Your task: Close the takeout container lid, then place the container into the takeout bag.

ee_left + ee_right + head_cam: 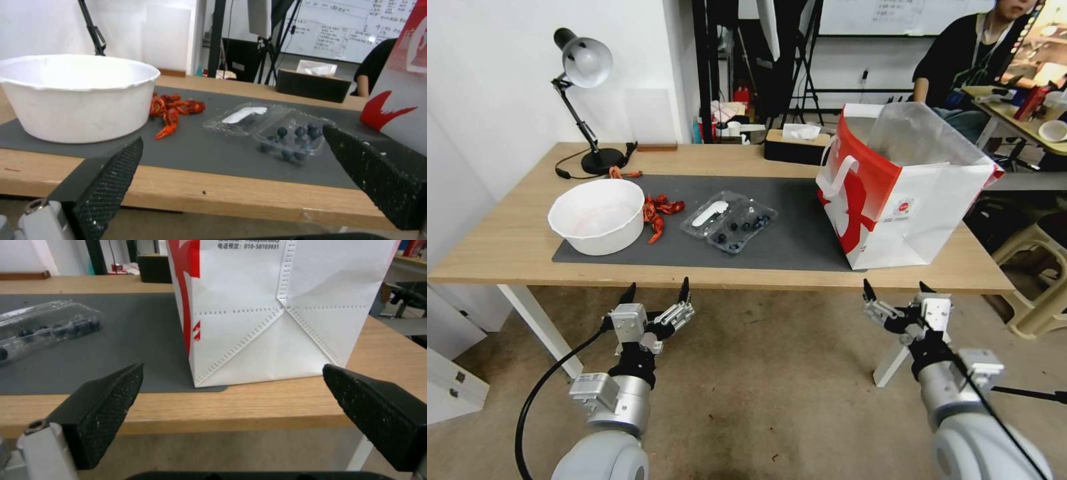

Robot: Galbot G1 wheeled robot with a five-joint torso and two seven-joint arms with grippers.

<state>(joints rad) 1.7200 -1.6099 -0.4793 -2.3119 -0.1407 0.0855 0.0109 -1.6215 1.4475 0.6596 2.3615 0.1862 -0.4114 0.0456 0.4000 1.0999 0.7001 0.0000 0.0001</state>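
The takeout container (729, 222) (271, 128) (42, 323) lies open on the dark mat, its berry half toward the bag. Its clear lid (710, 213) (244, 115), with a white sticker, lies flat beside it. At the table's right end the takeout bag (904, 187) (271, 310) stands upright with its mouth open, a sliver of it at the edge of the left wrist view (402, 83). My left gripper (656, 291) (231, 160) hangs open in front of the table's front edge, short of the container. In front of the front edge near the bag, my right gripper (898, 289) (231, 390) is open too.
A big white bowl (598, 215) (78, 96) sits at the mat's left with red crayfish (657, 212) (173, 110) beside it. A black desk lamp (584, 100) stands at the back left and a tissue box (796, 144) (313, 83) at the back. The table's front edge (720, 279) lies between grippers and objects.
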